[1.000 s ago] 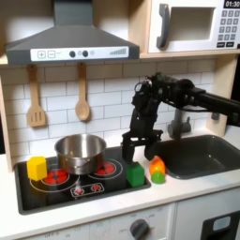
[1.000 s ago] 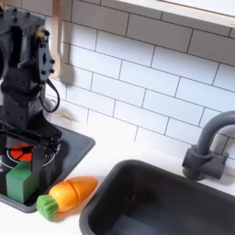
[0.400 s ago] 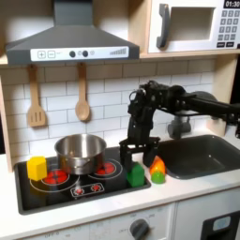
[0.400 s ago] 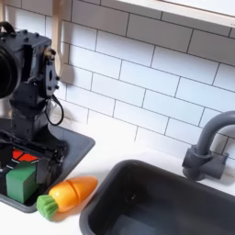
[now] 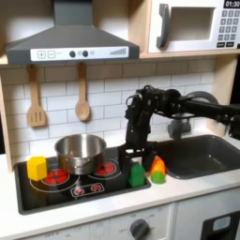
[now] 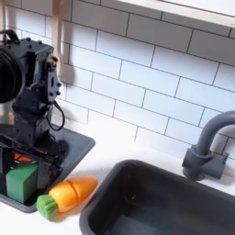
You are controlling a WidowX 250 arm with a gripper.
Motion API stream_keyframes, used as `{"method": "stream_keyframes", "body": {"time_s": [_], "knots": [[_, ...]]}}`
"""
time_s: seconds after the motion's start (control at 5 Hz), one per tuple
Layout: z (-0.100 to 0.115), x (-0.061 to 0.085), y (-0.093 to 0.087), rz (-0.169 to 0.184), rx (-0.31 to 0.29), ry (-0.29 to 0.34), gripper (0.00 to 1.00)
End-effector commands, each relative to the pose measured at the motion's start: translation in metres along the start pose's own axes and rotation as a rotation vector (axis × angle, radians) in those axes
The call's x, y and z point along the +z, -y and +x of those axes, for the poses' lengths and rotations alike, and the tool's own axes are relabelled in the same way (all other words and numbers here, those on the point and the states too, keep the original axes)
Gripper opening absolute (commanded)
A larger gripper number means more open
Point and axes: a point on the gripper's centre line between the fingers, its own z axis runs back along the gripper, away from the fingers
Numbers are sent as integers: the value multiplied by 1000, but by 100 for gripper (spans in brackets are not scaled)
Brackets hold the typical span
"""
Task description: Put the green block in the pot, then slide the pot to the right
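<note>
End effector (image 5: 131, 157) hung low over the green block (image 5: 137, 174), fingers spread to either side above it, not touching. In the second exterior view the block (image 6: 22, 182) sat on the black stovetop (image 6: 75, 145) just beside the carrot-shaped orange-and-green toy (image 6: 67, 195). The pot (image 5: 81, 150) stood on the stovetop toward the first exterior view's left, apart from the block. Yellow block (image 5: 37, 168) at the stovetop's left end.

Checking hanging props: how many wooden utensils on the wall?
2. A slotted spatula hangs at the first exterior view's left and a spoon hangs beside it, both under the range hood.
</note>
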Motion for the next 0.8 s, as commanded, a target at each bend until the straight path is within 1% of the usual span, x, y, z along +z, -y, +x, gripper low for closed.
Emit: {"method": "stream_keyframes", "body": {"time_s": [0.0,0.2,0.4,0.6], "knots": [[2,-14,-2,-9,2,-38,100],[2,-21,-1,-20,-15,-59,100],[1,-25,2,-33,-27,-70,100],[0,-25,1,-35,-29,-69,100]]}}
